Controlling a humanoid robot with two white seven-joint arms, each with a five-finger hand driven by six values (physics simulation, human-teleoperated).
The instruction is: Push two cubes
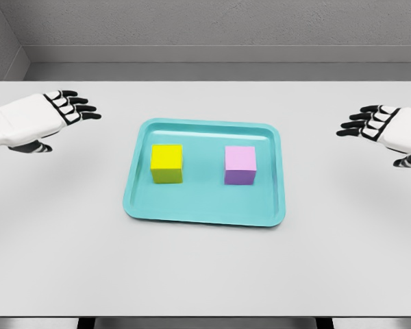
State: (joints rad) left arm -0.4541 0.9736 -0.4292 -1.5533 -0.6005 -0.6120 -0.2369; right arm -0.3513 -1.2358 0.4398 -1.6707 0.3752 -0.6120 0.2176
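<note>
A yellow cube [167,163] stands on the left half of a teal tray [205,209] in the middle of the table. A pink-purple cube [240,165] stands on the tray's right half, a short gap away from the yellow one. My left hand [72,108] hovers at the far left, well clear of the tray, fingers spread and holding nothing. At the far right my right hand [363,123] mirrors it, fingers spread toward the tray and holding nothing.
The tray rests on a wide white table [205,274] whose front edge runs along the bottom of the view. A grey wall [205,27] closes off the far side.
</note>
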